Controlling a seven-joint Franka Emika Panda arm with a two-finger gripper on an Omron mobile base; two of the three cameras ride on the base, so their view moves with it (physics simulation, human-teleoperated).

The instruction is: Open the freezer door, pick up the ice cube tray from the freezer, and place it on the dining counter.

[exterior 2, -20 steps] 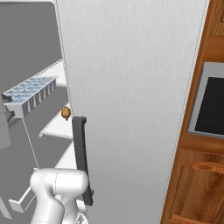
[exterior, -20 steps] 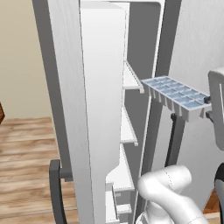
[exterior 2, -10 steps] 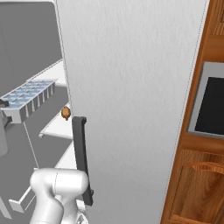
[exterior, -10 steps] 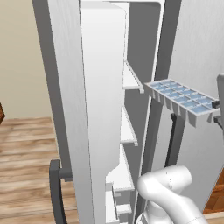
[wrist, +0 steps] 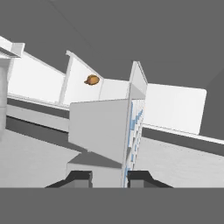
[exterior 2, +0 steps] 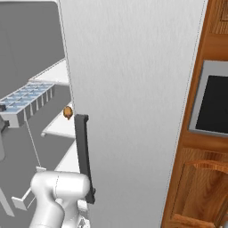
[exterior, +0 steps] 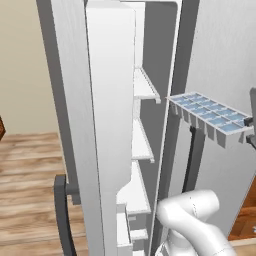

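The ice cube tray (exterior: pixel 210 117), whitish with pale blue cells, hangs level in the air just outside the freezer (exterior: pixel 142 145). My gripper (exterior: pixel 250 136) is shut on its near end at the right edge of the left base view. The right base view has the tray (exterior 2: pixel 26 100) at the far left. In the hand view the tray (wrist: pixel 107 131) runs away end-on from between my fingertips (wrist: pixel 81 177). The freezer door (exterior: pixel 107 100) stands swung open on the left, with its dark handle (exterior: pixel 62 210) low down. The dining counter is out of view.
The fridge's plain silver door (exterior 2: pixel 133 89) with a dark handle (exterior 2: pixel 83 156) stands shut right of the tray. A small brown item (exterior 2: pixel 67 112) lies on a white freezer shelf (exterior 2: pixel 58 127). Wooden cabinets and a dark oven window (exterior 2: pixel 213 102) are at the right. Wood floor (exterior: pixel 25 170) lies left.
The tray and my gripper have drifted a little outward from the freezer and slightly lower. The door has not moved.
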